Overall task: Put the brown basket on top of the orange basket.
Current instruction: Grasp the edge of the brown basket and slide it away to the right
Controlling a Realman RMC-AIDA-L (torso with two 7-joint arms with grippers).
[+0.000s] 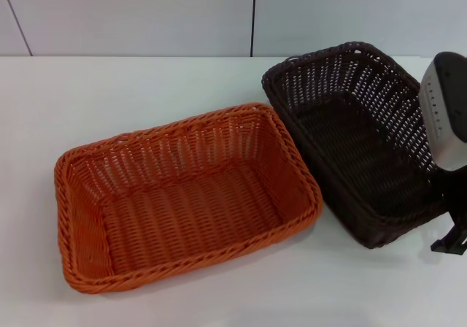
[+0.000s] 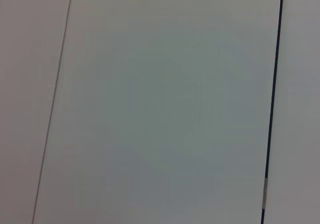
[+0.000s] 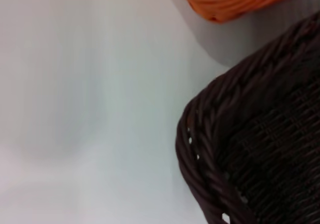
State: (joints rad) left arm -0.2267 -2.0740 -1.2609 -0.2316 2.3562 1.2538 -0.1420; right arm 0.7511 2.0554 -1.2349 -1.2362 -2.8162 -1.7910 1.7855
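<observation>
The orange basket [image 1: 186, 195] stands empty on the white table, left of centre in the head view. The brown basket [image 1: 357, 137] stands to its right, close beside it and also empty. My right arm reaches in from the right edge, and its gripper [image 1: 451, 232] is at the brown basket's near right corner. The right wrist view shows a rounded corner of the brown basket's rim [image 3: 210, 134] up close, with a corner of the orange basket [image 3: 235, 1] beyond it. My left gripper is out of view.
The white table [image 1: 95, 93] runs back to a pale panelled wall [image 1: 146, 13] with dark seams. The left wrist view shows only a pale panelled surface [image 2: 165, 109] with thin seams.
</observation>
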